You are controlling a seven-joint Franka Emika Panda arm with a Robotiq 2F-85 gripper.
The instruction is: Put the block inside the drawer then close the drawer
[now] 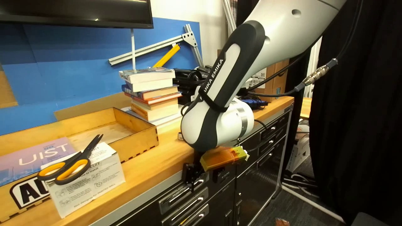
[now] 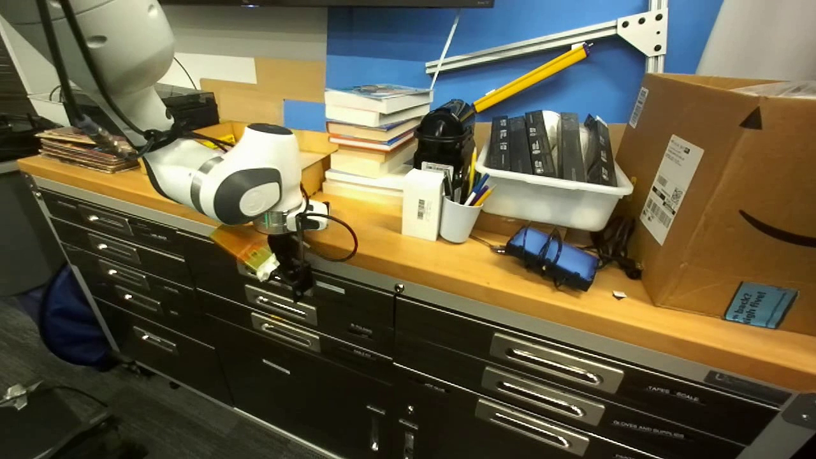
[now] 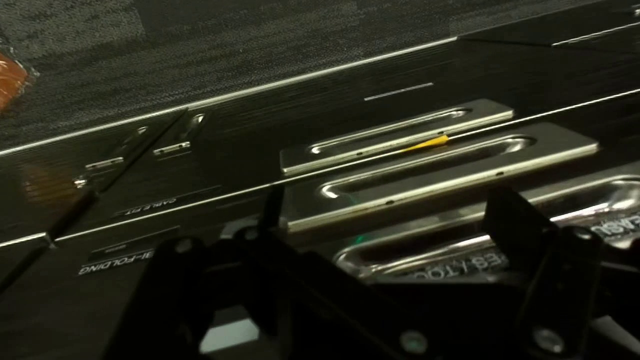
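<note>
The light-blue block does not show in any view. The top wide drawer of the workbench is slightly open; the other drawers look shut, so their insides are hidden. The top wide drawer [image 2: 357, 299] has a dark front and a grey metal handle plate; it also shows in an exterior view [image 1: 176, 201]. My gripper [image 1: 203, 177] points down just in front of this drawer, below the worktop edge; it also shows in an exterior view [image 2: 296, 277]. In the wrist view the gripper [image 3: 392, 210] has its two fingers spread wide, with the top handle [image 3: 425, 255] seen between them. Nothing is held. I cannot tell whether the fingers touch the handle.
The wooden worktop edge [image 1: 147, 185] overhangs the drawers. Yellow-handled scissors [image 1: 72, 166] lie on a white box [image 1: 91, 185] beside a wooden tray [image 1: 138, 141]. Books [image 2: 376, 134], a pen cup [image 2: 458, 220], a white bin [image 2: 548, 201] and a cardboard box [image 2: 720, 210] stand on the worktop.
</note>
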